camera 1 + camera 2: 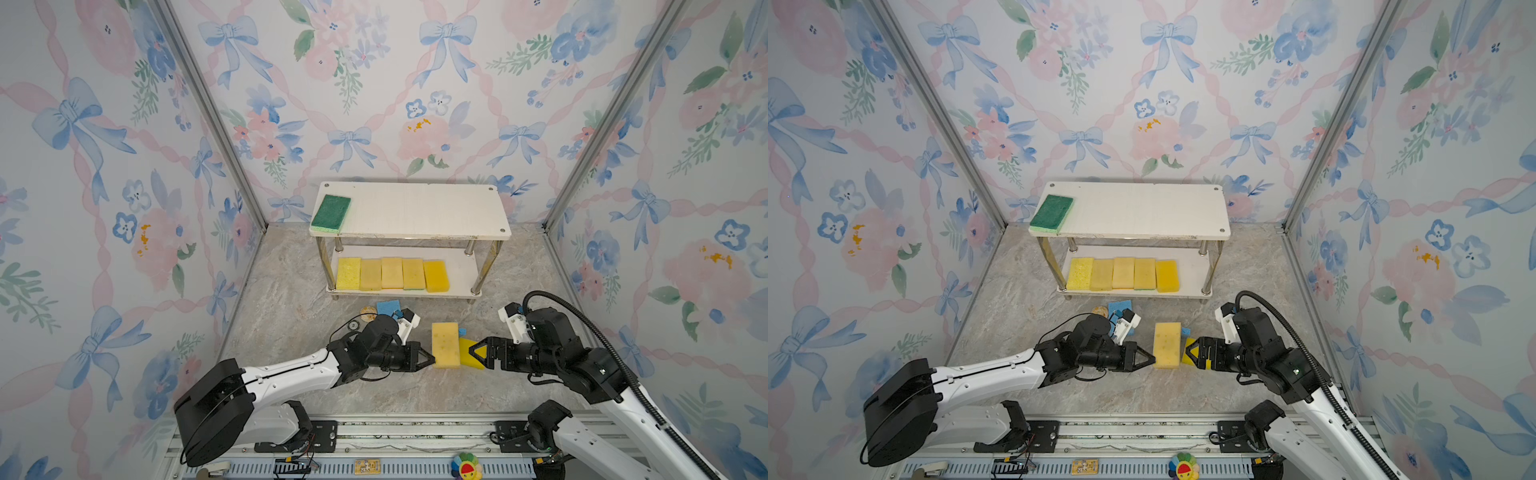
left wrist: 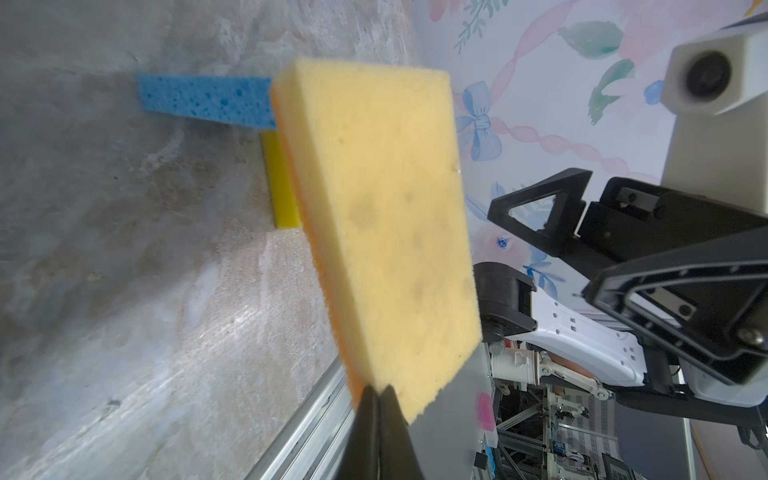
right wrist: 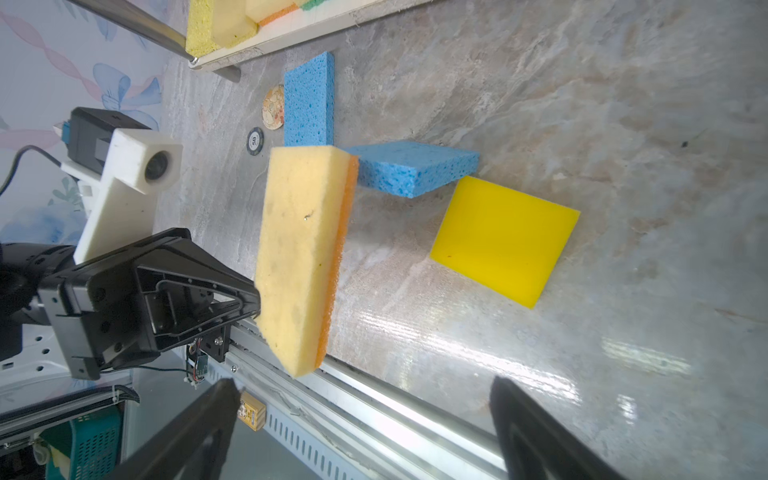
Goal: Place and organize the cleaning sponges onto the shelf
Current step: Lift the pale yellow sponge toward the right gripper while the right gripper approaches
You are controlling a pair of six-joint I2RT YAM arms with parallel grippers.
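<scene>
My left gripper [image 1: 432, 360] [image 2: 379, 390] is shut on the lower corner of a pale yellow sponge with an orange backing [image 1: 445, 345] [image 3: 303, 257], holding it above the floor. My right gripper [image 1: 473, 354] [image 3: 361, 390] faces it, open and empty, over a thin bright yellow sponge [image 3: 503, 239] lying on the floor. Two blue sponges [image 3: 309, 110] [image 3: 411, 166] lie nearby. The shelf [image 1: 415, 208] [image 1: 1142, 208] stands at the back. A dark green sponge [image 1: 331, 212] rests on its top board, and several yellow sponges [image 1: 392, 273] sit in a row on the lower board.
A patterned round disc [image 3: 273, 104] and a dark chip [image 3: 254, 141] lie beside the far blue sponge. An aluminium rail [image 1: 374, 424] runs along the front edge. Papered walls close in both sides and the back.
</scene>
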